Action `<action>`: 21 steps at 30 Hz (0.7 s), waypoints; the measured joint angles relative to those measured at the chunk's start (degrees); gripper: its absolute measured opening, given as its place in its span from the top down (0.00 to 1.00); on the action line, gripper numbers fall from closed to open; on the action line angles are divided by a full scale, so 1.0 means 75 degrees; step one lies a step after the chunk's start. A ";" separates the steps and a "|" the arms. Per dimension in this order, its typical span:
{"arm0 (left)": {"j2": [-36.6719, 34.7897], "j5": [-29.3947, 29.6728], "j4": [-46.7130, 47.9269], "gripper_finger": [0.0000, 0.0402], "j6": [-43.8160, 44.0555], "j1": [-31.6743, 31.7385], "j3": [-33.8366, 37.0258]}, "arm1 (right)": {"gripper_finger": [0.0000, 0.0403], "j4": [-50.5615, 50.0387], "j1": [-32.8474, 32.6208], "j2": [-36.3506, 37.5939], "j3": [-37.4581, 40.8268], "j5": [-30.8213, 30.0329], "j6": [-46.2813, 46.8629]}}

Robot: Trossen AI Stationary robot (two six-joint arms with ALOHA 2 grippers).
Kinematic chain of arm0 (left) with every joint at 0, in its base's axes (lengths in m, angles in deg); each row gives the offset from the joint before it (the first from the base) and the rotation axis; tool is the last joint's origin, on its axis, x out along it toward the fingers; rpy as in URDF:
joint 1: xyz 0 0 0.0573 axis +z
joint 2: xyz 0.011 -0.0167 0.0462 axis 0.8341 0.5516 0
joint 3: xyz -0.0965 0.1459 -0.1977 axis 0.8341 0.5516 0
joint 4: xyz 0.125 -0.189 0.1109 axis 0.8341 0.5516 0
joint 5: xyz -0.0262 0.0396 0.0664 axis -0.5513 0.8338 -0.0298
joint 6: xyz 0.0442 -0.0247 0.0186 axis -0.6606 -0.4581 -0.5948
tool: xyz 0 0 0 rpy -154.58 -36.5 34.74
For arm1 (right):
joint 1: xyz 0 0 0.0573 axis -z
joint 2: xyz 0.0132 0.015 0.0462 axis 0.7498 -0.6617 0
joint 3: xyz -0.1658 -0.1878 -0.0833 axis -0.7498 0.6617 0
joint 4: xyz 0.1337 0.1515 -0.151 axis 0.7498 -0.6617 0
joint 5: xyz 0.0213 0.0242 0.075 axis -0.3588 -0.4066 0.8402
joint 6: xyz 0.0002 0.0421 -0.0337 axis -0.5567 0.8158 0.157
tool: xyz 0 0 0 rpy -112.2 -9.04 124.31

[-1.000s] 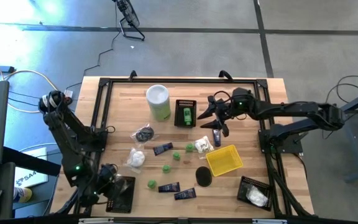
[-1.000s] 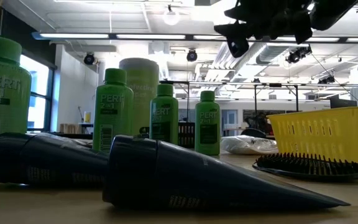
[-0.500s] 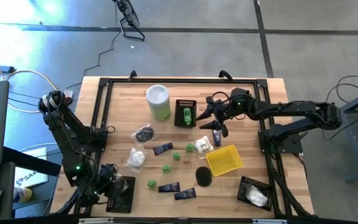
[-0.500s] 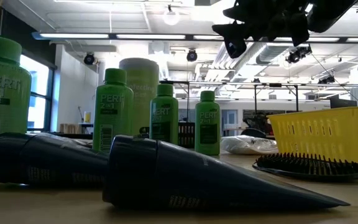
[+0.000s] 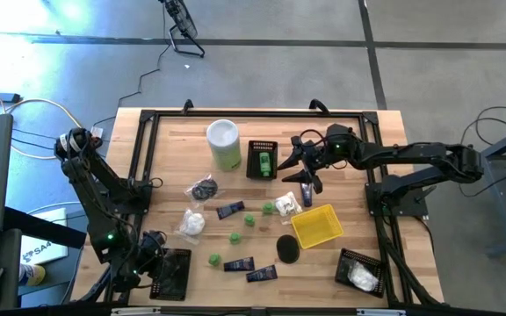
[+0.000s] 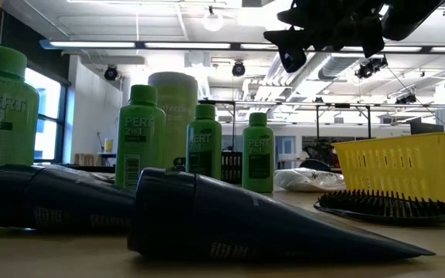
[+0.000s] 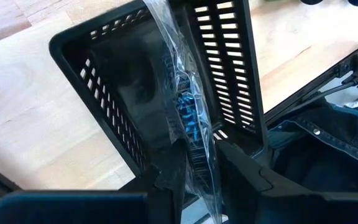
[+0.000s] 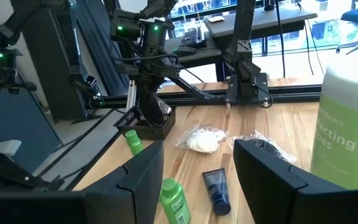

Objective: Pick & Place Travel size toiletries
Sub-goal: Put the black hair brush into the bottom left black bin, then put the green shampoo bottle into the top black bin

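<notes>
Toiletries [image 5: 235,236] mostly loose mid-surface yet; few binned. Left fingers [image 7: 194,177] at 7 o'clock over black basket [image 5: 172,272], pinching clear packet [image 7: 185,118], partly open. Right fingers [image 5: 299,161] near 1 o'clock, spread, empty. Tubes [image 5: 230,210], bottles, packets left to sort.

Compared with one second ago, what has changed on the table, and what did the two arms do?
Almost nothing visibly moved. The right gripper shifted very slightly above the table's far side, near the black basket with a green bottle; its fingers are open and empty. The left gripper stayed at the black basket at the near left corner, with a clear plastic packet between its fingers. The toiletries on the table did not move.
</notes>
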 joint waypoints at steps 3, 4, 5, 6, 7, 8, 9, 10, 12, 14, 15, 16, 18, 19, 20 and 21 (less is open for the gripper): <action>0.0000 0.0000 -0.0028 0.79 0.0000 0.0000 0.0000 | 0.54 0.0000 0.0001 0.0000 -0.0002 0.0001 0.0000; 0.0000 -0.0003 -0.0081 0.79 0.0000 0.0000 0.0000 | 0.54 0.0000 0.0000 0.0000 -0.0002 0.0001 -0.0001; 0.0000 -0.0003 -0.0160 0.79 0.0000 0.0000 0.0000 | 0.54 -0.0003 0.0000 0.0000 0.0001 0.0001 0.0000; 0.0000 -0.0005 -0.0271 0.79 0.0000 0.0000 0.0000 | 0.54 -0.0003 0.0000 0.0000 -0.0001 0.0001 -0.0003; 0.0000 -0.0009 -0.0362 0.79 -0.0001 0.0000 0.0000 | 0.54 -0.0003 0.0000 0.0000 0.0001 0.0001 -0.0001; 0.0000 -0.0009 -0.0444 0.79 0.0000 0.0000 0.0000 | 0.54 -0.0003 0.0000 0.0000 0.0001 0.0004 0.0000; 0.0000 -0.0009 -0.0539 0.79 0.0000 0.0000 0.0000 | 0.54 -0.0003 0.0000 0.0000 0.0001 0.0001 0.0000; 0.0000 -0.0009 -0.0646 0.79 0.0000 0.0000 0.0000 | 0.54 -0.0003 0.0000 0.0000 0.0000 0.0003 -0.0001; 0.0000 -0.0044 -0.0827 0.79 0.0000 0.0000 -0.0003 | 0.54 -0.0006 0.0000 0.0000 0.0001 0.0004 -0.0002; 0.0000 -0.0191 -0.0888 0.79 0.0000 0.0000 -0.0003 | 0.54 -0.0006 0.0000 0.0000 0.0001 0.0004 -0.0002; 0.0000 -0.0244 -0.0889 0.79 0.0000 0.0000 -0.0003 | 0.54 -0.0004 0.0000 0.0000 0.0000 0.0004 -0.0001; 0.0000 -0.0289 -0.0889 0.79 0.0000 0.0000 -0.0003 | 0.54 -0.0006 0.0000 0.0000 0.0000 0.0004 -0.0001; 0.0000 -0.0401 -0.0886 0.79 0.0000 0.0000 -0.0003 | 0.54 -0.0006 0.0000 0.0000 -0.0001 0.0004 0.0000; -0.0001 -0.0402 -0.0883 0.79 -0.0002 0.0000 -0.0003 | 0.54 -0.0006 0.0000 0.0000 0.0001 0.0004 0.0000; -0.0003 -0.0402 -0.0879 0.79 -0.0018 0.0000 -0.0003 | 0.54 -0.0006 0.0000 0.0000 -0.0001 0.0004 -0.0002; -0.0003 -0.0398 -0.0874 0.79 -0.0100 0.0000 -0.0003 | 0.54 -0.0006 0.0000 0.0000 -0.0001 0.0004 -0.0002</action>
